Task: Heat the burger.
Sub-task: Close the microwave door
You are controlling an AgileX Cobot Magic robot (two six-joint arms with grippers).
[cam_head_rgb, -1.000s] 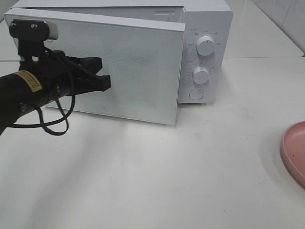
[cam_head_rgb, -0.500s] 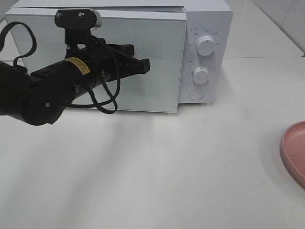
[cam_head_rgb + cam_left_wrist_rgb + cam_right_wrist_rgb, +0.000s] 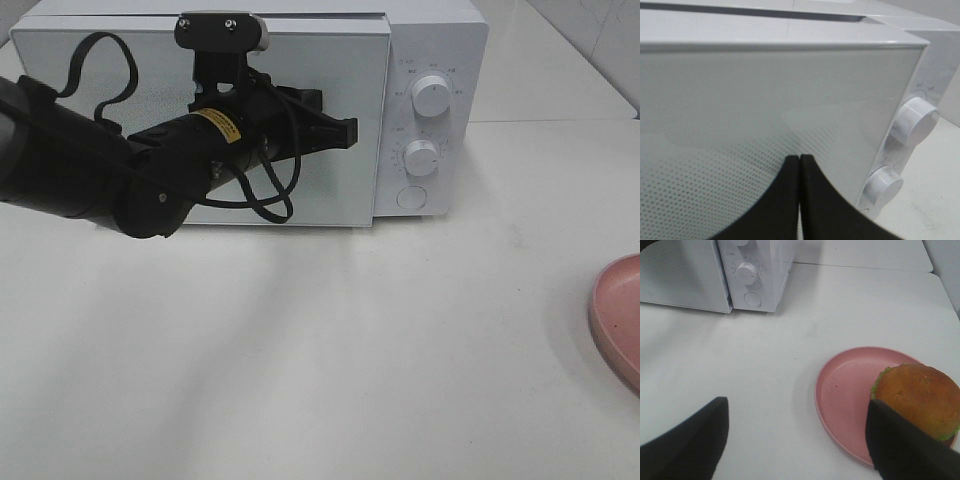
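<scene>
Burger (image 3: 920, 399) with a brown bun and green lettuce sits on the right side of the pink plate (image 3: 845, 395), which lies on the white counter (image 3: 350, 350) well apart from the microwave (image 3: 430, 60). The right hand (image 3: 795, 440) hovers above the plate with its fingers spread wide and holds nothing. The left hand (image 3: 345, 130) has its fingers pressed together, empty, with the tips at the white microwave door (image 3: 330, 190), which looks nearly closed.

A glossy white microwave (image 3: 430, 60) with dot-patterned glass door (image 3: 120, 90) sits on a smooth matt tabletop (image 3: 350, 350); pink plate (image 3: 850, 390) looks satin plastic.
</scene>
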